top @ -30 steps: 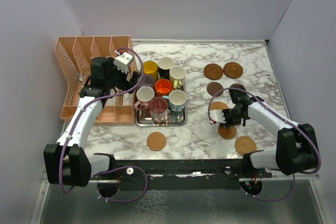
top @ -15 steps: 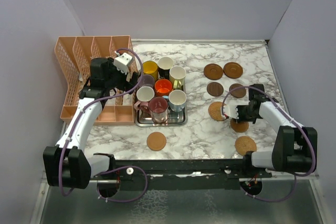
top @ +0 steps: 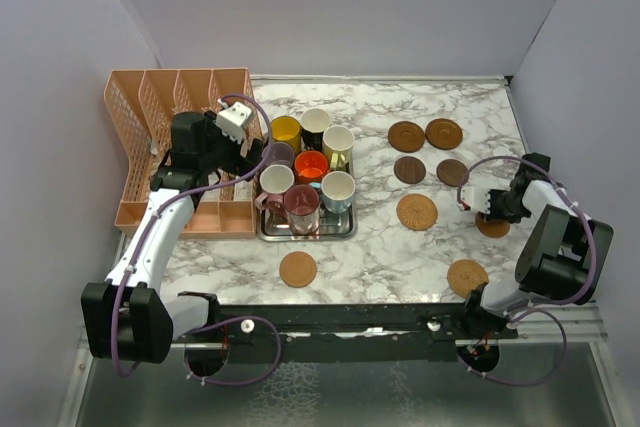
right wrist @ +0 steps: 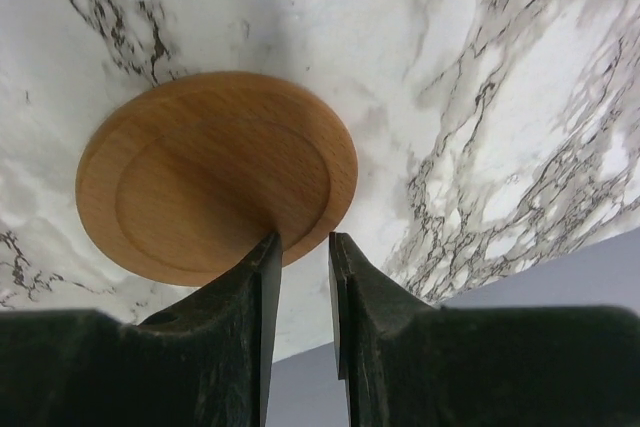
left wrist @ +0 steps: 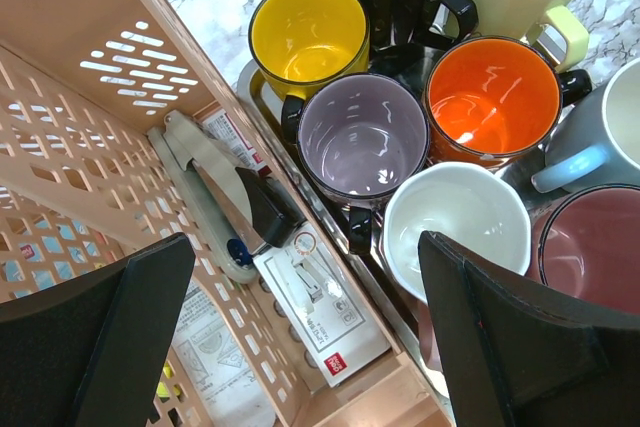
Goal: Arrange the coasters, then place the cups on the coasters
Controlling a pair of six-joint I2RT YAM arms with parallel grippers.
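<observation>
changed: right gripper (top: 485, 203) has carried one coaster (top: 493, 228) outward from the front-middle of the table's right half to near the right edge; left arm has not moved
meaning: looks like the arranging step is still in hand; this coaster seems headed for a spot right of the lone coaster (top: 417, 211), below the four set in two pairs at the back (top: 406, 136)
right gripper: clenched narrow on the coaster's near rim, one finger each side of the edge (right wrist: 300, 242); disc (right wrist: 215, 175) lies flat at table level, can't tell if it rests on the marble or is just off it
left gripper: spread fully wide, grasping nothing (left wrist: 300, 257); hangs above the right side of the peach rack, beside the cups
cups: all eight packed together on the steel tray (top: 262, 233), left of centre; yellow (left wrist: 308, 35), purple (left wrist: 362, 137) and orange (left wrist: 487, 99) sit beside the left wrist; none on a coaster
loose coasters: two at the front, one near the right arm's base (top: 467, 277), one just in front of the tray (top: 297, 269)
progress: early by my read; two left to set out, plus the held one, then all cup moves
risk: thin rim pinch, disc could tilt or slip on release
</observation>
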